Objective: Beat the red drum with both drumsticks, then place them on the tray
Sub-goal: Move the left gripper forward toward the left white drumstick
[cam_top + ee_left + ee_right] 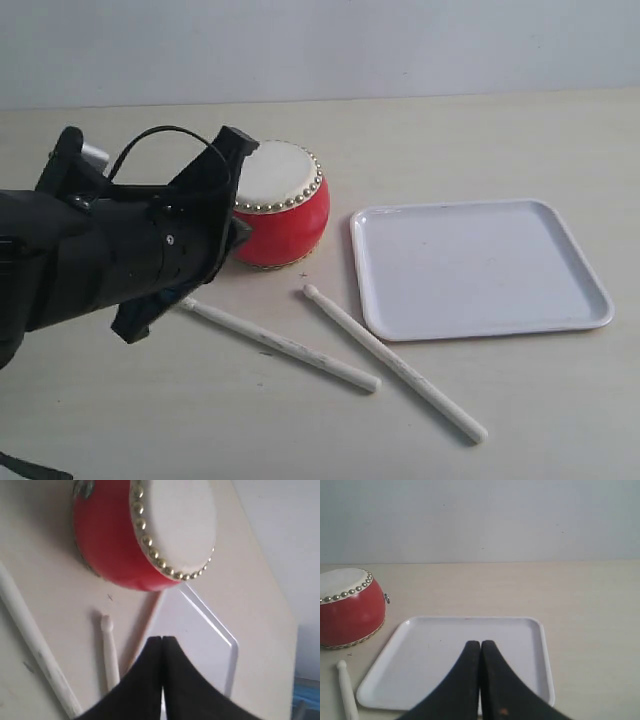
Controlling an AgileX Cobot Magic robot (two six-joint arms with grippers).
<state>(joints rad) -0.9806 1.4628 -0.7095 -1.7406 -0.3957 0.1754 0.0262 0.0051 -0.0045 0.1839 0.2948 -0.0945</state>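
The red drum point(285, 205) is a small glossy red barrel with a cream skin and a ring of gold studs round its rim; it stands upright, skin upward, on the pale table point(500, 130), just left of the tray point(470, 265) and apart from it; the tray is a flat white square with rounded corners and a low rim.

Both sticks are slim, cream-white and lie flat on the table in front of the drum and tray; the left drumstick point(280, 343) and the right drumstick point(395, 363) each run with the long axis from the drum side down toward the near right, roughly parallel and not touching; the right one's small rounded tip points at the drum's base, close to the tray's near corner; the left one's upper end is hidden behind the left arm point(120, 250).

The left gripper point(161, 639) has its fingers pressed together, hanging beside the drum; the right gripper point(480, 643) is likewise closed tight, held back from the tray and pointing toward it.
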